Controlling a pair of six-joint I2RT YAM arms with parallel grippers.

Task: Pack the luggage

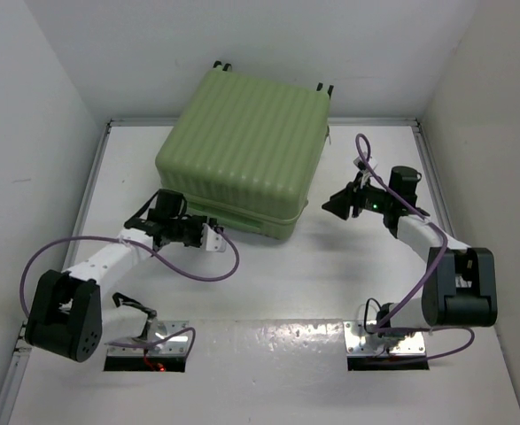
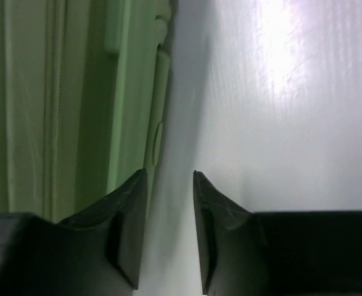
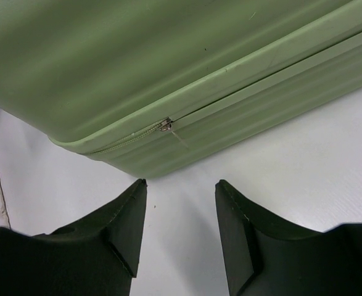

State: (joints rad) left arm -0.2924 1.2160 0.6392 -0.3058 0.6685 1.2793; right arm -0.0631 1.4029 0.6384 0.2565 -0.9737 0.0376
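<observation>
1. The luggage (image 1: 242, 150) lies closed, far-centre on the table (image 1: 330, 283).
2. Right gripper (image 3: 181, 183), parted and empty, faces the zipper pull (image 3: 166, 126) (tiny; a pinch may miss).
3. Left gripper (image 2: 168, 172), narrowly parted and empty, flanks its near edge; a nudge could slide it.

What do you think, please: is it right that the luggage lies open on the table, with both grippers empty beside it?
Not quite: the luggage lies closed, its two shells together, as the top external view shows. The rest holds: it is on the table, with the left gripper and the right gripper empty beside it.
</observation>
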